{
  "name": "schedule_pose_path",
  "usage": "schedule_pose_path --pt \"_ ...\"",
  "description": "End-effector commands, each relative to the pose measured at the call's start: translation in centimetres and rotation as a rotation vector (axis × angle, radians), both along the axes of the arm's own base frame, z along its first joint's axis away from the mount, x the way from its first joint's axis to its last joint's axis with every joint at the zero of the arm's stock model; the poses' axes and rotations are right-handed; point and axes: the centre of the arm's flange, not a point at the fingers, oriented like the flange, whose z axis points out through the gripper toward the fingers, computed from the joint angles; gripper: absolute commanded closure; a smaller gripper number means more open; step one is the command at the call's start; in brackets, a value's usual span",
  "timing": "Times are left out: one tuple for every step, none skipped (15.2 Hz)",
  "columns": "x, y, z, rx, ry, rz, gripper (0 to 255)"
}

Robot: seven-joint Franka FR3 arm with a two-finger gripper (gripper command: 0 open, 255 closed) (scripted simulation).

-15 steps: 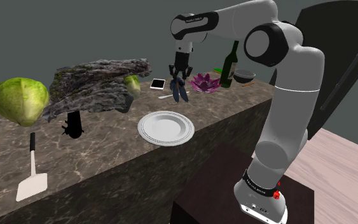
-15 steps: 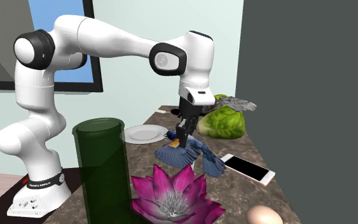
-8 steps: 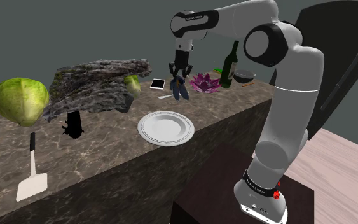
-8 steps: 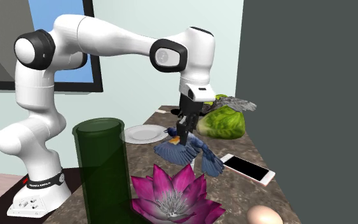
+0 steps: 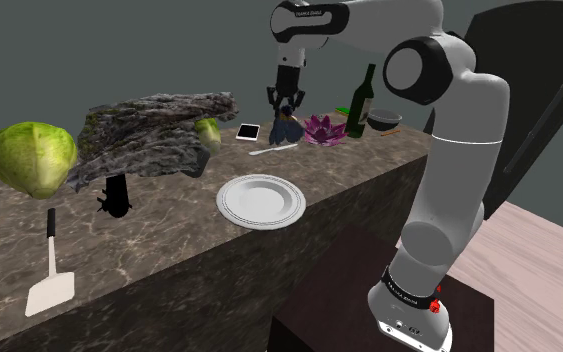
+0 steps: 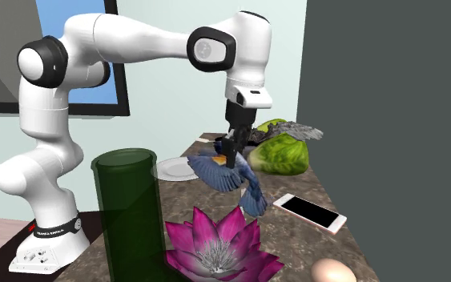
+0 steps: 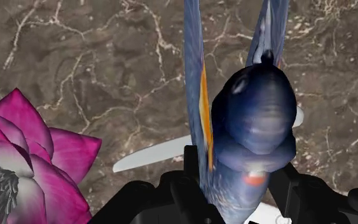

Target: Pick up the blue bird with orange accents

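The blue bird (image 6: 233, 175) with orange streaks hangs in the air above the brown marble counter (image 5: 169, 250), wings spread. My black gripper (image 6: 230, 150) is shut on its body from above. In the shoulder view the bird (image 5: 285, 126) dangles under the gripper (image 5: 285, 104), clear of the counter, near the pink flower (image 5: 320, 130). In the wrist view the bird (image 7: 254, 121) sits clasped between the two fingers (image 7: 193, 181), with the counter far below.
A pink lotus flower (image 6: 215, 244), a dark green bottle (image 6: 129, 212), a phone (image 6: 309, 212) and an egg (image 6: 332, 271) lie near the bird. A white plate (image 5: 260, 200), cabbages (image 5: 32, 158), a spatula (image 5: 49, 275) and a rocky lump (image 5: 154, 125) sit farther along. A white utensil (image 7: 158, 153) lies below.
The gripper has risen with the bird held in it; the bird now hangs clearly higher above the counter and has swung slightly.
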Motion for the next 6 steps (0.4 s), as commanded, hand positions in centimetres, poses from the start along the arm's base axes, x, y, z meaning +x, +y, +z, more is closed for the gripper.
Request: schedule_pose_path --pt "0.0 0.0 1.1 0.000 0.000 0.000 255" --pt "0.0 0.0 1.6 0.000 0.000 0.000 255" --pt "0.0 0.0 2.1 0.000 0.000 0.000 255" --pt "0.0 0.0 2.6 0.000 0.000 0.000 255" --pt "0.0 0.0 2.7 0.000 0.000 0.000 255" --pt "0.0 0.0 2.7 0.000 0.000 0.000 255"
